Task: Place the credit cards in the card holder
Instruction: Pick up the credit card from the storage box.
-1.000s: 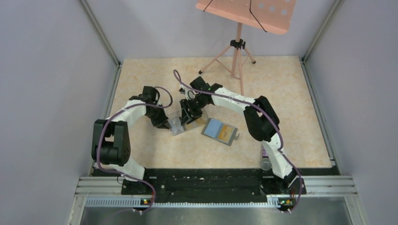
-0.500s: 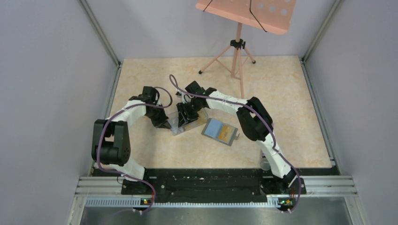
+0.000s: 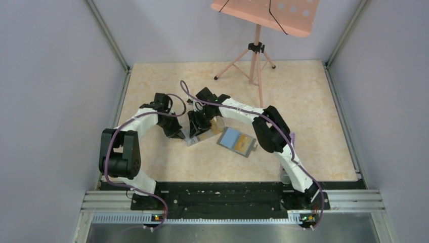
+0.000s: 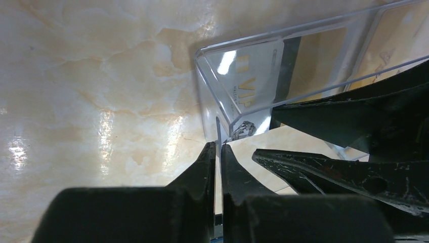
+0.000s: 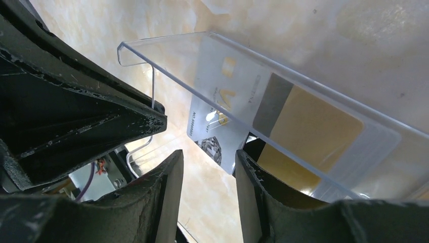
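Starting at the left of the tabletop, we see the left gripper with its jaws pressed together on the thin upright end wall of a clear box. The box lies a little left of the tabletop's middle. Inside it we make out a whitish card with gold lettering, and beside it an orange card, both lying flat against the clear wall. The right gripper hangs over the same box with its jaws spread, and the near corner of the whitish card sits in the gap between them. We cannot tell whether either finger touches it. Just right of the box, the card holder lies open near the tabletop's middle, one orange-yellow card resting on it
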You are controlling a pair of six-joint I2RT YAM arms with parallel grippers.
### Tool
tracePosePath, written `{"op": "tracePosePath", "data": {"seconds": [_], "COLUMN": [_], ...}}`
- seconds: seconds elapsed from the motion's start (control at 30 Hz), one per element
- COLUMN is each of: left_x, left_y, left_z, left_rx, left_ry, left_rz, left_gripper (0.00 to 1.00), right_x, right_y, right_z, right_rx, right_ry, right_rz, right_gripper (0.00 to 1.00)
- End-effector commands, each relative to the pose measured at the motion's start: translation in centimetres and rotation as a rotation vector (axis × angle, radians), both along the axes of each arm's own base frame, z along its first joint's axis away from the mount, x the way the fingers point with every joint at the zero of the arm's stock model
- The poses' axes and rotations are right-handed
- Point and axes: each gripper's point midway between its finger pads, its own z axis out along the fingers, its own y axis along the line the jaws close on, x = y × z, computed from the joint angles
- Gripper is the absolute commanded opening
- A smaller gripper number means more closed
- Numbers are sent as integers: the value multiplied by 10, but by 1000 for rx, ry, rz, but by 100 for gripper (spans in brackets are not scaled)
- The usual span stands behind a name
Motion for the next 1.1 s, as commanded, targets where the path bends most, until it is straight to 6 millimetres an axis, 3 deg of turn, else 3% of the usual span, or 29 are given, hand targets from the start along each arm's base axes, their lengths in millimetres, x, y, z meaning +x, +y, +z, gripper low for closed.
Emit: {"op": "tracePosePath", "data": {"seconds": [0.0, 0.17, 0.33, 0.47, 0.67, 0.87, 1.07], "left_x": [5, 5, 4, 3, 3, 2, 2], "left_y": [-22, -22, -21, -19, -17, -17, -17], "left_z": [1, 1, 0, 1, 2, 1, 0], "left_rx": [-80, -78, -74, -62, -56, -56, -55], "left_ry": [-21, -22, -25, -29, -32, -29, -27], "left_rz": [-44, -45, -43, -38, -38, -37, -34], "left_gripper": [0, 0, 0, 0, 0, 0, 0], "right_x": [-22, -23, -19, -4, 24, 32, 38], "right_y": [29, 38, 35, 22, -4, -19, -20], "right_z": [0, 33, 52, 47, 22, -2, 7], "right_rx": [94, 221, 277, 184, -11, -112, -103], "right_ry": [100, 161, 187, 83, -114, -155, -186], "right_rz": [29, 2, -41, -85, -130, -146, -149], "right_gripper": [41, 36, 32, 33, 38, 40, 41]}}
